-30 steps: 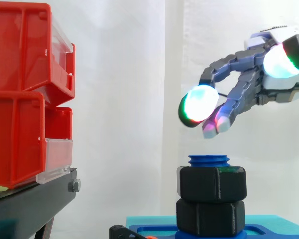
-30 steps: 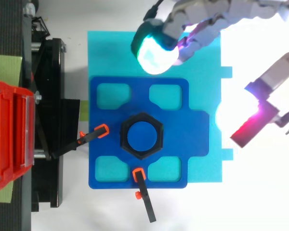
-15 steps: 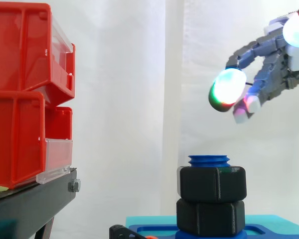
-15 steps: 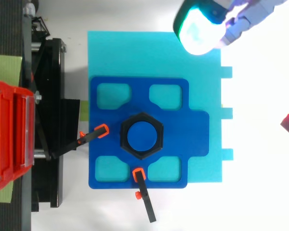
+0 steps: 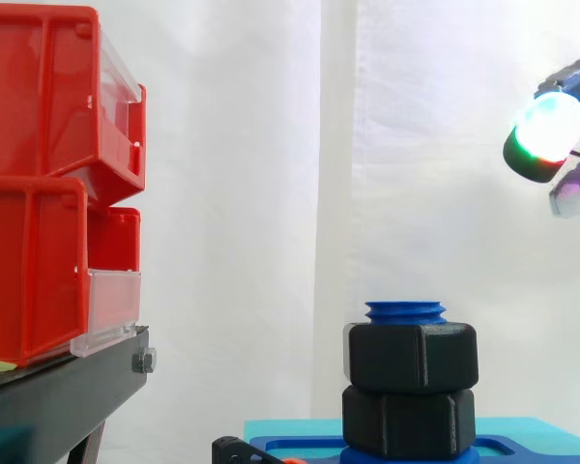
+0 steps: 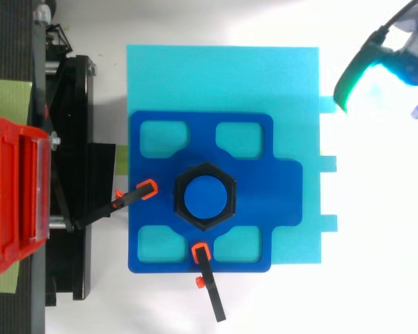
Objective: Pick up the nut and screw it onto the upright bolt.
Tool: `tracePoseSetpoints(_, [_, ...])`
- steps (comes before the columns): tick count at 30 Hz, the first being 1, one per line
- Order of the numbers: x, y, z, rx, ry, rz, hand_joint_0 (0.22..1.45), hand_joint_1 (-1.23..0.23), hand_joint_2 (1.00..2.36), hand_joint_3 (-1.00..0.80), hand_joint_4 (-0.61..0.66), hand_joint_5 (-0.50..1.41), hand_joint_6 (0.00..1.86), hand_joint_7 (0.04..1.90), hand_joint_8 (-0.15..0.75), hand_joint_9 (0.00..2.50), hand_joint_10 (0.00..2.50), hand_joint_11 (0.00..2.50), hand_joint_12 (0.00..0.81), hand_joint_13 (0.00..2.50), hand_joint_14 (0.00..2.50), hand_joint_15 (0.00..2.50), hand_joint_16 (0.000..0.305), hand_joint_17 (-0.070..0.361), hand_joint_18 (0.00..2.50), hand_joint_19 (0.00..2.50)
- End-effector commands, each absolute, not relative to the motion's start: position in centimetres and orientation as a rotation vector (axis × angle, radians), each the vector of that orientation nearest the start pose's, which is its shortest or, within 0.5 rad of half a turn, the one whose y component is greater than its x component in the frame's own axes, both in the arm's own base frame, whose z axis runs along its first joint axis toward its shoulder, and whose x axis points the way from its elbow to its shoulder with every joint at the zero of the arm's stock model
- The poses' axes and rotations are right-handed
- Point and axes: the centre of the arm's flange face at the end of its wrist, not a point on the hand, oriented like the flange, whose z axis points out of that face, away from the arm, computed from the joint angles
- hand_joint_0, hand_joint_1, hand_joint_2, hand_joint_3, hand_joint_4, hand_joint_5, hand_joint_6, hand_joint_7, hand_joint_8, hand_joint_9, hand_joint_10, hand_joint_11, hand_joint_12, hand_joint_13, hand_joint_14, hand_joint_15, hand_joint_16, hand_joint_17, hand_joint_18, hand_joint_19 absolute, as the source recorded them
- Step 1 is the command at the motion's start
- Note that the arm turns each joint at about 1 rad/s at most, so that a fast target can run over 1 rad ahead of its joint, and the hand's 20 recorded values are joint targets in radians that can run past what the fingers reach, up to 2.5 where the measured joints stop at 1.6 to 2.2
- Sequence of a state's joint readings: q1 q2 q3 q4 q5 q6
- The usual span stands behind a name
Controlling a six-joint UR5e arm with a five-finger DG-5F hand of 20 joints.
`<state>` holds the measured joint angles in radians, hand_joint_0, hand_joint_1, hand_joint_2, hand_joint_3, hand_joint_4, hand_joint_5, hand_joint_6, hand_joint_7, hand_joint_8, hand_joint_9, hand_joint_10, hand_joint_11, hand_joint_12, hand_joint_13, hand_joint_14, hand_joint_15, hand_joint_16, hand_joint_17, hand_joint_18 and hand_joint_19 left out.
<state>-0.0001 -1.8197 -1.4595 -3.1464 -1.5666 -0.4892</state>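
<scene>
A blue upright bolt [image 5: 405, 311] stands on the dark blue fixture plate [image 6: 251, 188]. Two black hex nuts are on it, stacked one above the other: the upper nut [image 5: 412, 356] sits just under the bolt's top and the lower nut [image 5: 410, 421] sits by the plate. From above, one nut [image 6: 182, 185] rings the bolt's blue end [image 6: 205, 197]. My hand [image 5: 544, 140] is high at the right edge, well above and right of the bolt. Its glowing fingertips [image 6: 380, 66] are spread with nothing between them, beyond the far right corner of the cyan base.
Red bins [image 5: 48, 184] sit stacked on a black stand [image 5: 58, 396] at the left. The plate lies on a cyan base [image 6: 223, 76]. Two black clamps with orange tips [image 6: 148, 187] [image 6: 200, 251] press on the plate's left and near sides.
My hand has risen and pulled back to the right, from just above the bolt's far side out to the view's right edge. The nuts and bolt have not moved.
</scene>
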Motion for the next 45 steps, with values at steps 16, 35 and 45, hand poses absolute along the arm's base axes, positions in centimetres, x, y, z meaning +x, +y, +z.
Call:
tracePoseSetpoints(16, [56.93,-14.02,39.09,1.143,1.37,0.866,0.5,-0.51,1.0,-0.5,0.13,-0.24,0.5,0.64,0.233,0.22,0.0,0.0,0.362,0.0,0.0,0.0,0.049,0.111,0.0,0.05])
tracePoseSetpoints(35, [56.93,-14.02,39.09,1.142,1.371,0.865,0.48,-0.45,1.0,-0.5,0.08,-0.27,0.5,0.59,0.212,0.0,0.0,0.0,0.356,0.0,0.0,0.0,0.05,0.112,0.0,0.06])
tracePoseSetpoints(45, [56.93,-14.02,39.09,1.142,1.371,0.865,0.48,-0.51,1.0,-0.5,0.1,-0.26,0.5,0.64,0.199,0.0,0.0,0.0,0.343,0.0,0.0,0.0,0.048,0.107,0.0,0.04])
